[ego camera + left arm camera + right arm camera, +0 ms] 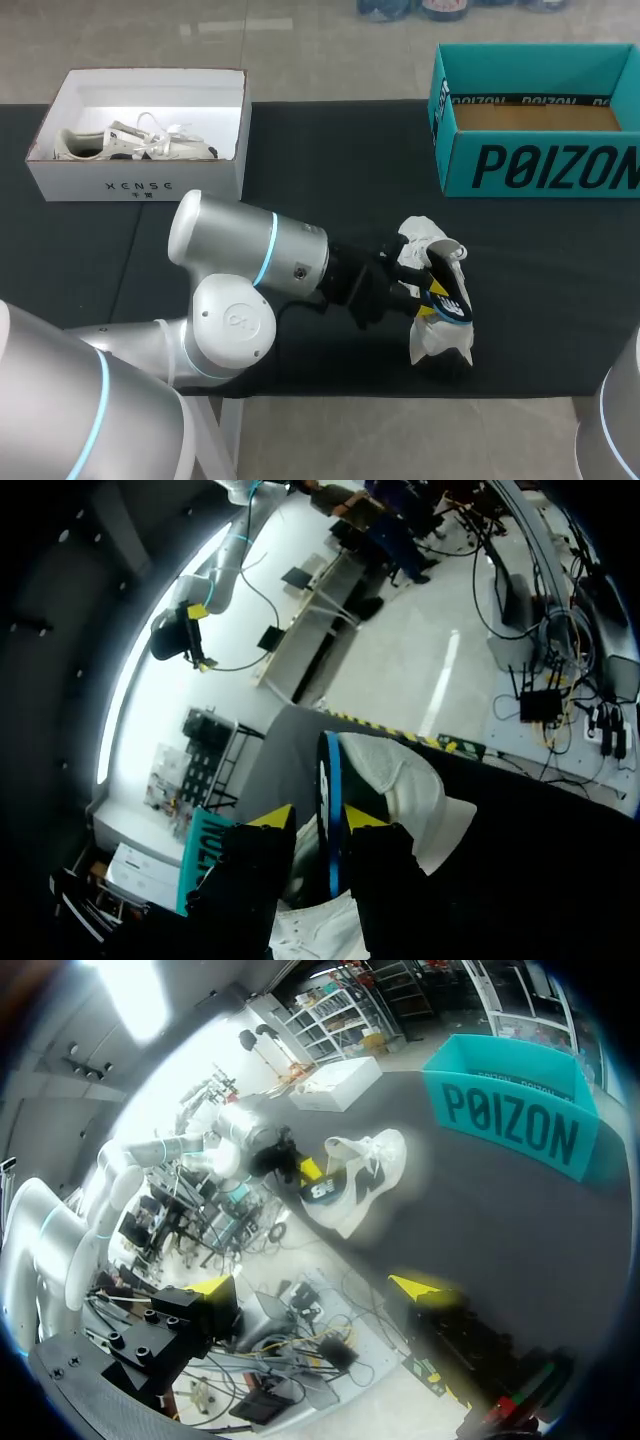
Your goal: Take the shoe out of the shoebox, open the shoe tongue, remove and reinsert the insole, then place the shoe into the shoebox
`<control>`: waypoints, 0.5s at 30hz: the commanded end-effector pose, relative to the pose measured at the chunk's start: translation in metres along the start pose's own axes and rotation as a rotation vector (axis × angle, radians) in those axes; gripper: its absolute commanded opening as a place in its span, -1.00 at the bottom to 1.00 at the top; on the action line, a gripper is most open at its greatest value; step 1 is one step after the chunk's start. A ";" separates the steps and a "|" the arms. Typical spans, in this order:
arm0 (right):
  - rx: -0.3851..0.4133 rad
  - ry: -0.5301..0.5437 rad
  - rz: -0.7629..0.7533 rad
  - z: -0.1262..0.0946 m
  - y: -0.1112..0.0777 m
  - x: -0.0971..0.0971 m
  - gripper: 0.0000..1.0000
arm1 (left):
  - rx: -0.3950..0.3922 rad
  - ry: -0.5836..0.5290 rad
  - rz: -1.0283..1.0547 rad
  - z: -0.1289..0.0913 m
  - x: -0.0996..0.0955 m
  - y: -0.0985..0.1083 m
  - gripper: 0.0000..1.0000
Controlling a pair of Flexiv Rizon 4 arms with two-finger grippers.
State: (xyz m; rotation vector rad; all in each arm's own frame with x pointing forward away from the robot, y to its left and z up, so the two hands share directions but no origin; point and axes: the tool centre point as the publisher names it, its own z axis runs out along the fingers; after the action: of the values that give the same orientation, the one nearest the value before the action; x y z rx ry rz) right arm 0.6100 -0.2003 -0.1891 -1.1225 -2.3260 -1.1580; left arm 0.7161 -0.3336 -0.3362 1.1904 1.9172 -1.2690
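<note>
The white shoe point(440, 340) with its dark, blue-edged insole partly raised is out of any box, lengthwise near the front edge of the black tabletop point(330, 170), right of the middle. My left pincer point(425, 292) is closing on the insole: in the left wrist view the two yellow tips of the left pincer point(318, 817) sit either side of the blue insole edge, not yet pinching it between them. From above I can't quite tell whether the shoe's lower end rests on the tabletop or hangs just over it. My left arm point(250, 255) comes in low across the front to reach it. The teal shoebox point(540, 165) stands open at the far right, well apart from the shoe. Far left there's a white box point(140, 185) with another pale shoe point(130, 143) lying inside. My right arm point(610, 430) is off at the near right corner, its right pincer point(318, 1290) spread wide with nothing in it, looking across at the shoe point(355, 1175).
</note>
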 end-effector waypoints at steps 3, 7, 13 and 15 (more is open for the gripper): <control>-0.010 -0.290 -0.001 0.001 -0.005 0.008 1.00 | 0.021 0.001 0.025 0.004 0.002 0.008 -1.00; -0.010 -0.290 -0.001 0.001 -0.005 0.008 1.00 | 0.021 0.015 0.053 0.001 0.001 0.018 -1.00; -0.010 -0.290 -0.001 0.001 -0.005 0.008 1.00 | 0.004 0.059 0.095 0.005 0.001 0.035 -1.00; -0.010 -0.290 -0.001 0.001 -0.005 0.008 1.00 | -0.010 0.062 0.098 0.007 0.000 0.042 -1.00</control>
State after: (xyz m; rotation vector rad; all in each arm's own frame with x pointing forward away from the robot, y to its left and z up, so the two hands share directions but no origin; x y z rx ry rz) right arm 0.6100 -0.2004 -0.1891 -1.1247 -2.3284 -1.1569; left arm 0.7433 -0.3270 -0.3554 1.2995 1.8662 -1.2013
